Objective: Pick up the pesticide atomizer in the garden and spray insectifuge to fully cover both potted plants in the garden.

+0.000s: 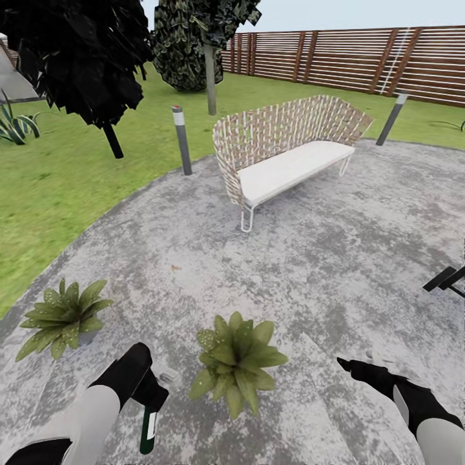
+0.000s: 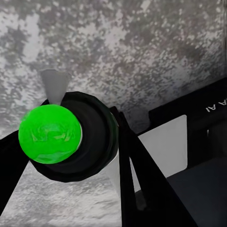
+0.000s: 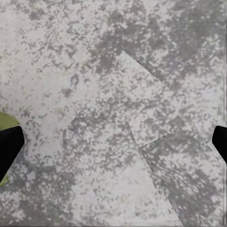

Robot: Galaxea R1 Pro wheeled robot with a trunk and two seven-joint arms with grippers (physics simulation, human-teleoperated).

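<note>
Pesticide atomizer (image 1: 149, 426) hangs in the left gripper (image 1: 150, 387), jaws clamped on its upper body, pale nozzle head (image 1: 169, 376) pointing toward the nearer potted plant (image 1: 236, 360) just beside it; the second potted plant (image 1: 63, 316) sits farther left on the stone paving (image 1: 310, 258). Right gripper (image 1: 352, 367) hovers over bare paving, jaws spread wide, holding nothing. Pickup looks done and spraying is the step in hand; next move calls for aiming the nozzle over the leaves, though whether spray is already falling is hard to tell.
</note>
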